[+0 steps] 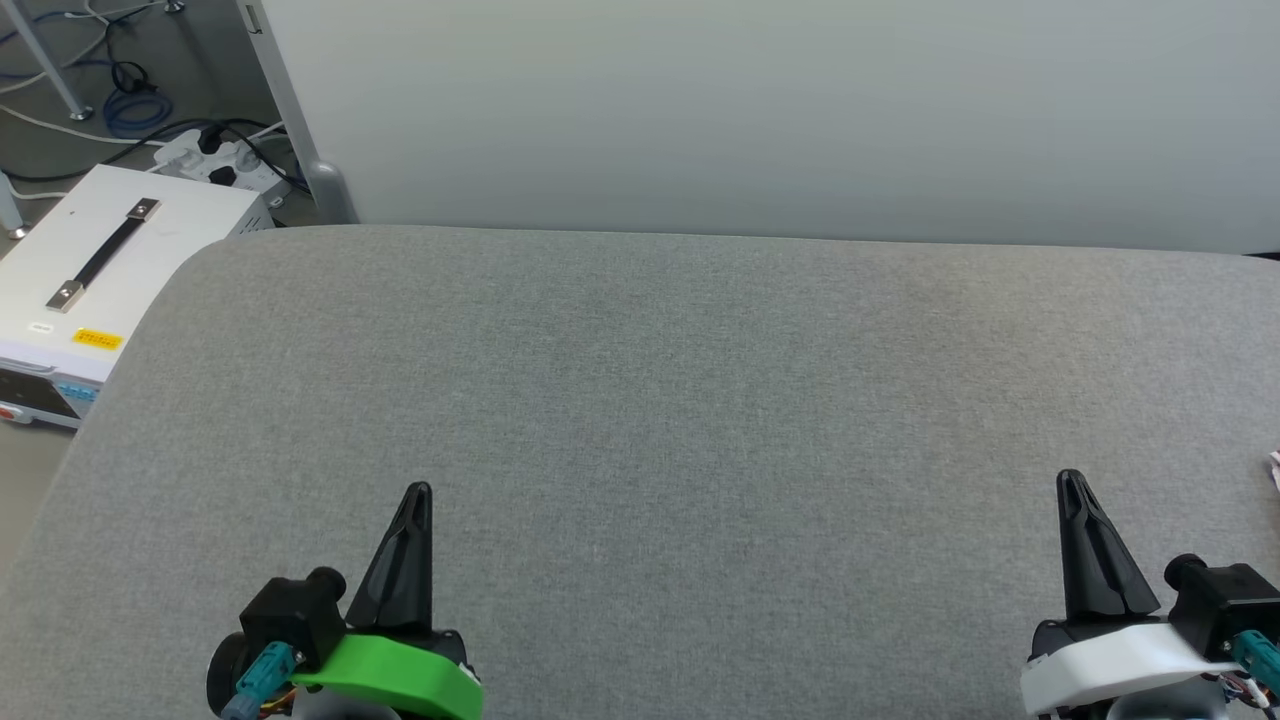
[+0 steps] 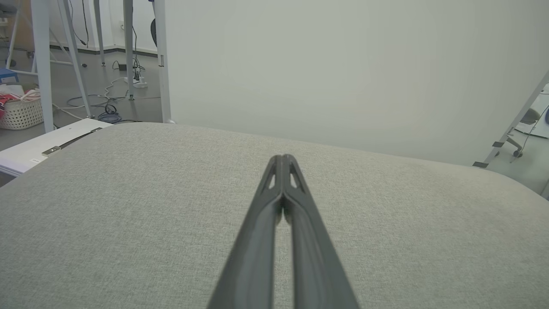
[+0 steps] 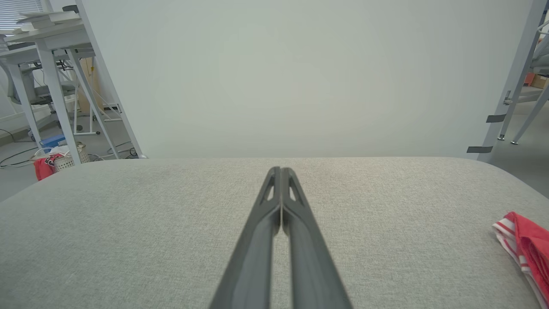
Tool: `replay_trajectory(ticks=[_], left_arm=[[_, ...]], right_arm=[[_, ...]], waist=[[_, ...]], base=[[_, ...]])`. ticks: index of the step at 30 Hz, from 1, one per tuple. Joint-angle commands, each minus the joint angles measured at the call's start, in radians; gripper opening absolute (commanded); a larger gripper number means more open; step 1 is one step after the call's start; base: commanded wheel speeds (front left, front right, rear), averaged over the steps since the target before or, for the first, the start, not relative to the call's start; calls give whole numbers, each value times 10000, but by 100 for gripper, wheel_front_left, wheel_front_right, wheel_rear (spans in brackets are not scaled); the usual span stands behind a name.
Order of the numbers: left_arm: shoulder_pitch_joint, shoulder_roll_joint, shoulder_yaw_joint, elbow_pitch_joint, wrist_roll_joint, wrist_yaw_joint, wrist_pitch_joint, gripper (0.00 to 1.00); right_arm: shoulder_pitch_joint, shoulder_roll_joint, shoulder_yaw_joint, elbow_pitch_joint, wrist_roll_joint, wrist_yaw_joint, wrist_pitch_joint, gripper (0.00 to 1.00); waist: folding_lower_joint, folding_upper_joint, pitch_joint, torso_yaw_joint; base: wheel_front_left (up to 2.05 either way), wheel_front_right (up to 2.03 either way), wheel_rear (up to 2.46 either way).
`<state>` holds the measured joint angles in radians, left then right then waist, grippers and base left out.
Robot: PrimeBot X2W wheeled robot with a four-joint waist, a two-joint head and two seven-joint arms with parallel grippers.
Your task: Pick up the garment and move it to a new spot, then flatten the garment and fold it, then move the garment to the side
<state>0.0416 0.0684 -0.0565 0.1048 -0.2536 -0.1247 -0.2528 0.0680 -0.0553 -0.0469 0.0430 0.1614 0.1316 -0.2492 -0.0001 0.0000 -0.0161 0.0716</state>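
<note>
As seen from right wrist, garment (image 3: 525, 246): lies on table (image 1: 640, 400) at far right, well apart from both grippers.
Left gripper (image 1: 418, 492): tips pressed together, empty, above table.
Right gripper (image 1: 1070, 480): likewise together, clamped on nothing.
Handling: likely light, soft, limp (sags and bunches if pinched at one point); best taken at striped trim (image 3: 504, 234), probably with both grippers.
Hidden: most of garment, cut off by frame; folded or crumpled, cannot tell.
</note>
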Motion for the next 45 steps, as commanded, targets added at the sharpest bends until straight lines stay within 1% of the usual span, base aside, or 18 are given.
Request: replay_trajectory(ticks=[1,45], left_arm=[[-14,-6,19,-34,84,42,72,0],[-164,-72,223,-414,1002,494,992,0]], right_arm=[[-23,3,14,-15,-54,0,69,0],[-269,21,184,-170,-639,-4,977,0]], waist=[[1,0,1,-10],[1,0,61,-274]], base=[[0,0,0],[0,0,0]])
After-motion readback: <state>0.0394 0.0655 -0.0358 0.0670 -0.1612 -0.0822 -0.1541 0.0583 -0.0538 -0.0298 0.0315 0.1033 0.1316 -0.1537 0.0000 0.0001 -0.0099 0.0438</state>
